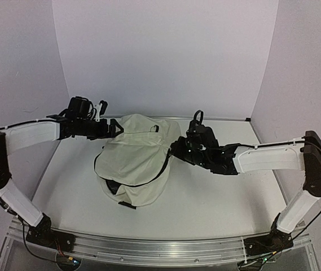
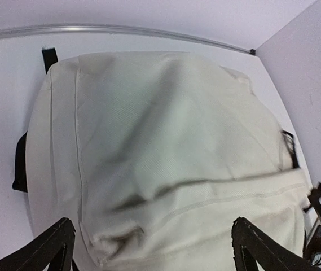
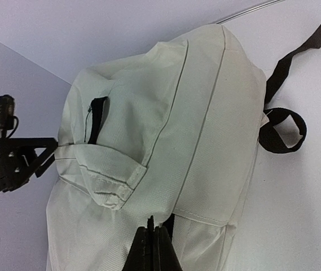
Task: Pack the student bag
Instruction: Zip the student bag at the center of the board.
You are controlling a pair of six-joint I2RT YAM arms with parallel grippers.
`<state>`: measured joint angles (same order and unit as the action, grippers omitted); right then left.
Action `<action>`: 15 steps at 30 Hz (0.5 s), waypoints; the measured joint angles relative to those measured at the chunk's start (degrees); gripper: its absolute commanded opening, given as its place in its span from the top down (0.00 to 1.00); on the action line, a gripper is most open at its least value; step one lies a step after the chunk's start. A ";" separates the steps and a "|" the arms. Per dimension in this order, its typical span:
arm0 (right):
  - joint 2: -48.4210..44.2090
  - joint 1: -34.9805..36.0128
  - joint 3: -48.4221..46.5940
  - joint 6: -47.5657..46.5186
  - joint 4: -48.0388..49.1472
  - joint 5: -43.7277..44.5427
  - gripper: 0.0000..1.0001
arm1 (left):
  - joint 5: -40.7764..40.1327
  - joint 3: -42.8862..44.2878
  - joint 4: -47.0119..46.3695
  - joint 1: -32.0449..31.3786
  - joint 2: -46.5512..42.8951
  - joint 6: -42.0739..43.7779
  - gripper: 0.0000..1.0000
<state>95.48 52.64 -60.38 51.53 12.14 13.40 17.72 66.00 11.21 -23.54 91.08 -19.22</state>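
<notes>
The student bag [image 1: 135, 161], cream fabric with black zippers and straps, lies slumped in the middle of the white table. My left gripper [image 1: 114, 129] hovers at its back left. In the left wrist view this gripper [image 2: 152, 228] stands open, its fingers [image 2: 56, 243] wide apart over the cream fabric [image 2: 166, 141] and holding nothing. My right gripper [image 1: 174, 148] is at the bag's right side. In the right wrist view it [image 3: 150, 227] is shut on the bag [image 3: 166, 124] at a seam, with a thin dark tab pinched between the pads.
Black straps and a carry loop [image 3: 284, 121] trail off the bag onto the table [image 1: 222, 192]. Lilac walls close the back and both sides. A metal rail [image 1: 160, 245] with the arm bases runs along the near edge.
</notes>
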 measured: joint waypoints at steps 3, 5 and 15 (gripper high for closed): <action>0.00 -0.75 0.00 0.00 -0.29 -0.44 1.00 | -0.10 -8.17 0.90 -2.99 -13.57 2.90 0.04; 0.00 -1.18 0.00 0.00 -0.44 -0.88 1.00 | 0.19 -13.51 0.58 -6.81 -22.98 4.22 0.07; 0.00 -2.58 0.00 -0.07 -0.70 -2.52 1.00 | 3.89 -33.58 0.75 -17.16 -39.08 -0.38 0.24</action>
<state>95.48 50.07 -60.38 51.46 11.44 10.88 21.60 32.42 11.96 -40.70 52.00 -19.61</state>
